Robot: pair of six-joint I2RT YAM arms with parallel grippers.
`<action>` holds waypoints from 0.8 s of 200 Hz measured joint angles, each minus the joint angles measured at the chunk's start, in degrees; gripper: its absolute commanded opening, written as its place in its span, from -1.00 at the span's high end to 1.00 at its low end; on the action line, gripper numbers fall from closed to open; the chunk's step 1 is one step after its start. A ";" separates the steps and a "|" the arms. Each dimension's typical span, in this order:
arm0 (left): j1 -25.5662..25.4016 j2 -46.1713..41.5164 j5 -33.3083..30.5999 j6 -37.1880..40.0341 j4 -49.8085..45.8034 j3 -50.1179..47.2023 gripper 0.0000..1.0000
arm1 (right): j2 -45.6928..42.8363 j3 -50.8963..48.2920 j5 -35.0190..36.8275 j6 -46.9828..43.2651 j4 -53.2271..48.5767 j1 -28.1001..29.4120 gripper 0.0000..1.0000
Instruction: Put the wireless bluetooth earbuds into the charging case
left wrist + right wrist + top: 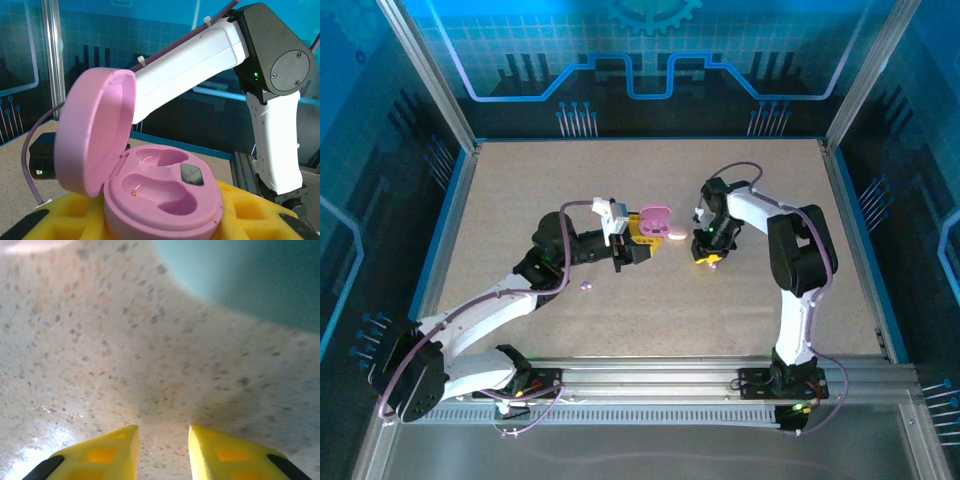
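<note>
Holding the pink case (654, 220) clenched in my left pincer (638, 244), I present it with the lid standing open. In the left wrist view both pockets are empty. My right pincer (708, 258) is low over the counter (520, 190), to the right of the case. Its jaws are a little parted, and the right wrist view gives only bare counter between them. A flat pale pink oval thing lies on the counter just beside the case, between the case and my right pincer, so it is to the left and slightly far from that pincer. Its long axis seems to run left to right. My right arm is the nearer one, so I judge it should take the small pink bud by its fingertips. A purple bud (585, 286) lies apart, close to my left arm.
</note>
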 measured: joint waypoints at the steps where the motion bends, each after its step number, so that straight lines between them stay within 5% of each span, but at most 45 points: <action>1: 0.00 0.00 0.00 0.00 -0.02 0.00 0.37 | -0.02 -0.11 -0.07 -0.07 -0.15 0.04 0.34; 43: 0.00 0.00 0.00 0.00 -0.02 0.00 0.36 | -2.73 -2.89 -1.40 -0.48 -1.77 0.79 0.31; 103: 0.00 0.00 0.00 0.00 -0.13 0.00 0.36 | -17.55 -9.94 -0.90 4.85 1.86 -1.20 0.18; 160: 0.00 0.00 0.00 -0.04 -0.13 0.00 0.36 | -12.50 -13.05 -2.69 7.93 5.05 -4.81 0.08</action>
